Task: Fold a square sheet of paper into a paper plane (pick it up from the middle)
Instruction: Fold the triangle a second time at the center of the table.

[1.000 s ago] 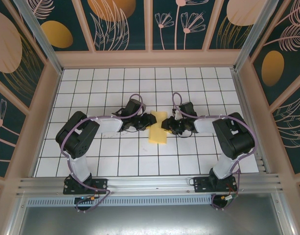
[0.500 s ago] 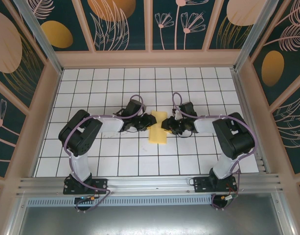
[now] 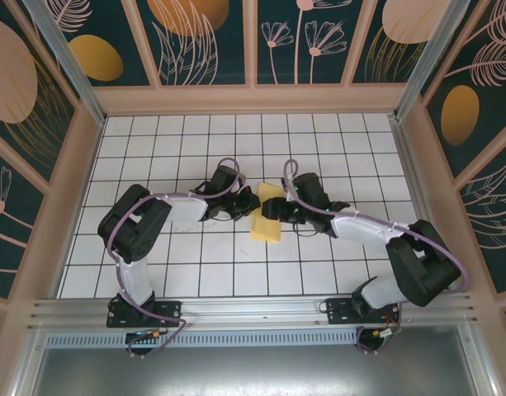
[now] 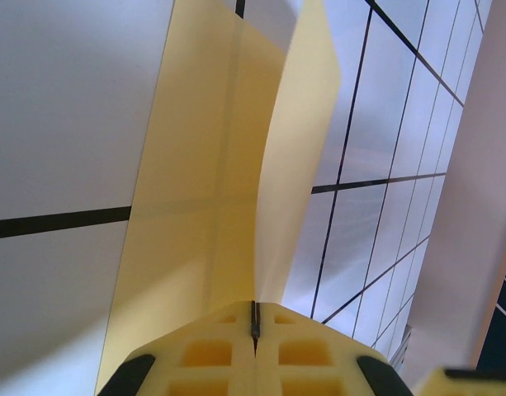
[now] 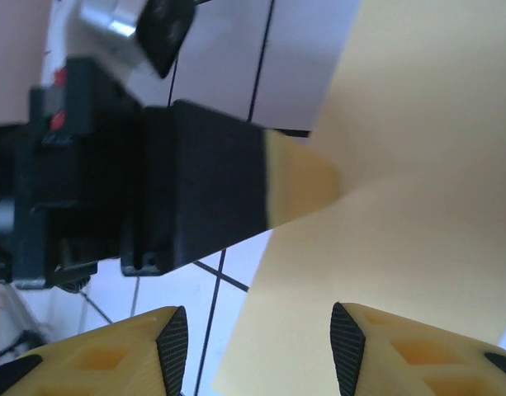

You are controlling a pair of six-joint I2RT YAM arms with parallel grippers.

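The sheet of paper (image 3: 267, 224) is a pale-yellow folded strip lying mid-table on the grid, roughly one tile wide and two long. My left gripper (image 3: 253, 204) is at its left edge, shut on the paper. In the left wrist view the sheet of paper (image 4: 199, 181) runs ahead from the closed left gripper (image 4: 254, 318), with one flap standing up on the right. My right gripper (image 3: 270, 208) reaches over the strip's upper part from the right. In the right wrist view the right gripper (image 5: 261, 346) is open above the paper (image 5: 409, 231), facing the left gripper's fingertip (image 5: 306, 177).
The white gridded table (image 3: 195, 132) is enclosed by a wooden rim (image 3: 253, 101) at the back and sides. An aluminium rail (image 3: 253, 309) carries both arm bases at the near edge. The two grippers are very close together over the paper.
The right arm's elbow has swung out to the right and nearer the front, and its gripper has shifted slightly left over the paper. The left arm and the paper have stayed put.
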